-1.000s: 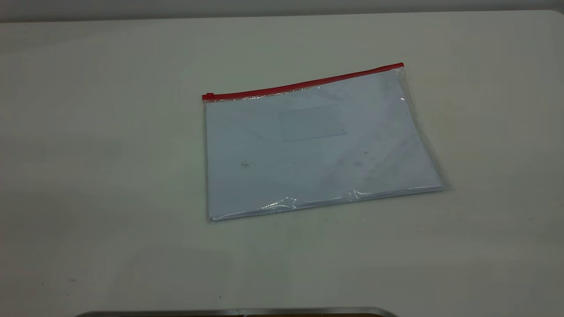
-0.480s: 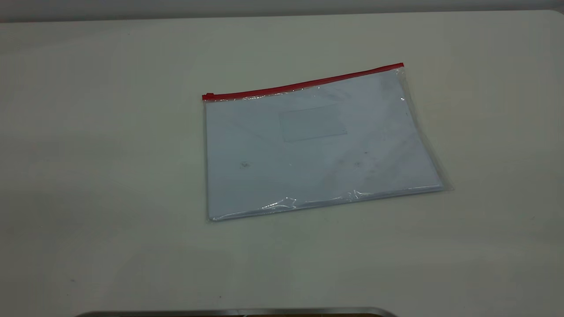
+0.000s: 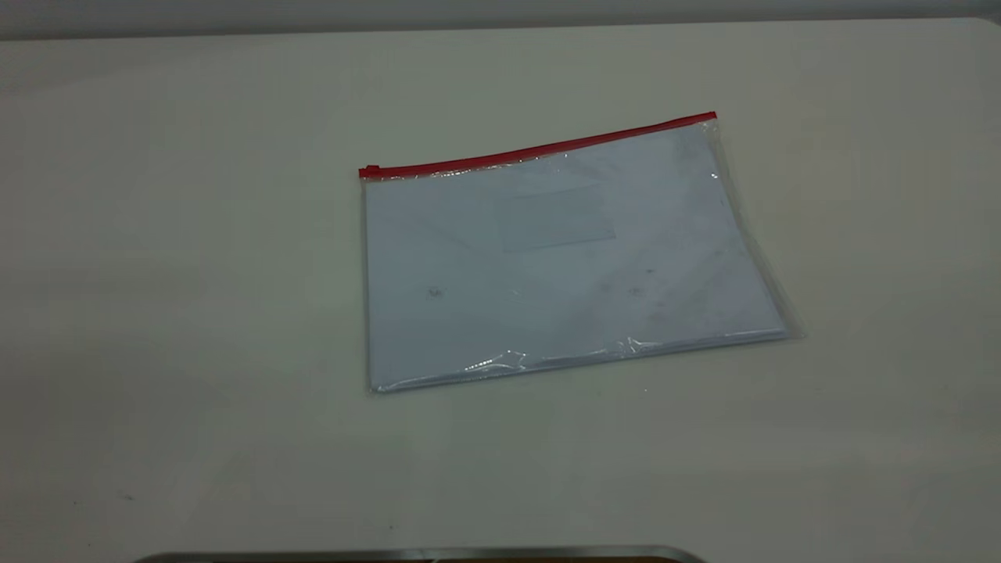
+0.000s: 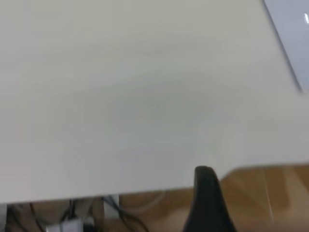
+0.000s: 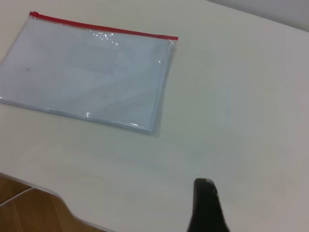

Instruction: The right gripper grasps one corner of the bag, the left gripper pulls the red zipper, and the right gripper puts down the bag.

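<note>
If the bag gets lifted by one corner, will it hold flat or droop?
The bag is thin clear plastic with paper sheets inside, so it would probably droop rather than hold flat. Its glossy, wrinkled near edge suggests a slippery grip. The red zipper strip may stiffen that one edge a little.

No text, brand, number or sign can be read anywhere; the bag (image 3: 563, 258) near the middle of the tabletop (image 3: 195, 274) carries only a blank label window (image 3: 557, 219).
</note>
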